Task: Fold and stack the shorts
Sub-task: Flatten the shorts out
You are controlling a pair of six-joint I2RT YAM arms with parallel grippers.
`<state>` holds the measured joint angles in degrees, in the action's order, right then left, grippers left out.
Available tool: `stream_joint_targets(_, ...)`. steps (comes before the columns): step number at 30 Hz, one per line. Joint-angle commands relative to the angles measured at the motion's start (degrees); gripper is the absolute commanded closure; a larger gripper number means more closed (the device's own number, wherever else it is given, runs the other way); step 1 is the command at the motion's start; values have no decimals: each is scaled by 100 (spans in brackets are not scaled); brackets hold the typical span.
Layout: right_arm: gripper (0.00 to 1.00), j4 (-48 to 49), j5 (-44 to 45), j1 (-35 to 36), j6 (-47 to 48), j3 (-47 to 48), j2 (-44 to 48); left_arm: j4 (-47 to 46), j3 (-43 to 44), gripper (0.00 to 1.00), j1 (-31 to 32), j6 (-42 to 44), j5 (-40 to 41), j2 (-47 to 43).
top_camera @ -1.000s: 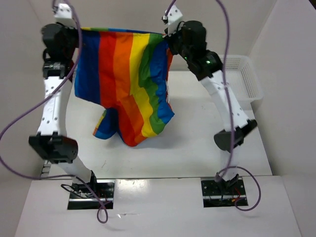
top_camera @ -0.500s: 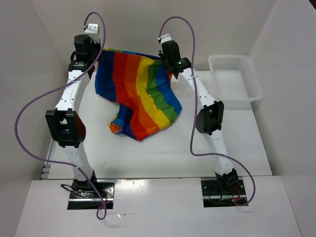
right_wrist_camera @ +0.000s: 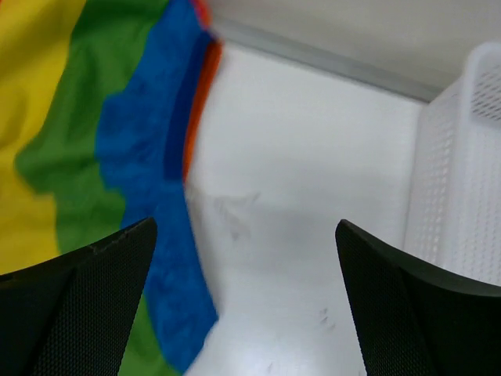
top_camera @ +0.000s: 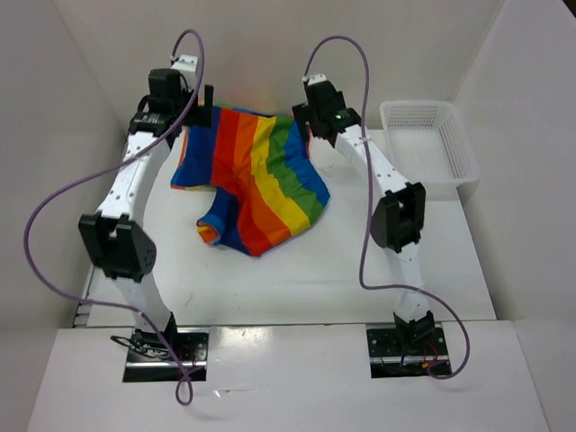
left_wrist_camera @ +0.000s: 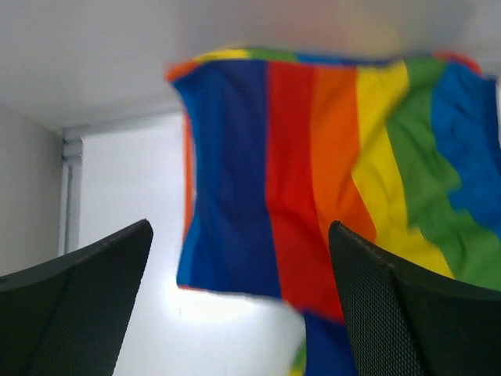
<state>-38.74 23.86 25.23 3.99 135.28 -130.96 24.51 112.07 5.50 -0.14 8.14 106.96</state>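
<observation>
One pair of soft cloth shorts in broad rainbow stripes (top_camera: 256,184) lies spread on the far half of the white surface (top_camera: 297,270), waistband toward the back wall and legs pointing toward the arm bases. Blue, red, orange, yellow, green and blue bands run across it from left to right. The cloth is not flat: the near left leg curls up at its hem, and the right side is creased. No drawstring can be made out.

At the left corner of the waistband hangs the left pincer (top_camera: 202,101). Its black fingers (left_wrist_camera: 94,274) stand wide apart with nothing between them, the shorts lying beyond them. The right pincer (top_camera: 302,113) sits at the right corner of the waistband, its fingers (right_wrist_camera: 86,274) equally spread and empty, the blue edge of the cloth just to its left.

Well apart to the right, a white plastic mesh basket (top_camera: 466,153) rests against the far right edge of the surface.
</observation>
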Motion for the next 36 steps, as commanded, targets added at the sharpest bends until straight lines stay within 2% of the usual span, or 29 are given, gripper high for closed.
stream_joint_targets(1,0,-318,-1670,-53,233,-1289,1699,1265,-850,0,-14,14,-813,-1263)
stream_joint_targets(2,0,-318,-2178,-54,234,-2329,1975,1406,-1245,2,-14,14,-1075,-1639)
stream_joint_targets(3,0,-318,-2410,-54,234,-2836,2238,1503,-1684,3,-14,14,-1165,-1808)
stream_joint_targets(4,0,-188,-2595,-54,234,-3311,2685,1669,-2524,3,-14,14,-1314,-1958)
stream_joint_targets(5,0,-126,-2866,-106,234,-4090,2837,1740,-2898,5,-14,14,-1524,-2194)
stream_joint_targets(8,6,86,-3439,-447,-353,-4851,2979,1601,-3830,5,-14,14,-2044,-2276)
stream_joint_targets(9,10,156,-3719,-545,-503,-4941,2979,1374,-3911,5,-14,14,-2045,-2276)
stream_joint_targets(10,12,348,-3722,-633,-774,-5063,2884,1302,-3912,1,-14,14,-2027,-2197)
stream_joint_targets(13,18,648,-3617,-766,-987,-5064,2585,820,-3982,1,-75,14,-2185,-2057)
stream_joint_targets(16,18,973,-3423,-818,-1224,-5012,2216,739,-3983,1,-224,14,-2553,-1724)
stream_joint_targets(21,18,1360,-3142,-818,-1401,-4907,1645,678,-4105,1,-225,14,-2247,-1389)
stream_joint_targets(24,18,1413,-3071,-818,-1515,-4827,1372,897,-4106,6,-225,14,-2194,-1134)
stream_joint_targets(27,18,1413,-3063,-818,-1673,-4704,1187,950,-4219,12,-225,14,-2588,-1072)
stream_joint_targets(29,18,1475,-2905,-818,-1760,-4547,1020,1002,-4220,18,-225,14,-2861,-1019)
stream_joint_targets(30,18,1475,-2904,-818,-1761,-4546,959,1003,-4220,28,-225,14,-2862,-1019)
stream_joint_targets(32,26,1527,-2843,-766,-1761,-4397,791,1003,-4273,40,-225,14,-2862,-1019)
stream_joint_targets(34,38,1527,-2843,-634,-1761,-4397,713,1003,-4325,57,-225,14,-2924,-1019)
stream_joint_targets(35,53,1527,-2843,-634,-1813,-4397,660,1003,-4325,68,-225,14,-2993,-1019)
stream_joint_targets(36,60,1580,-2843,-582,-1814,-4397,659,1003,-4325,80,-225,14,-2994,-1019)
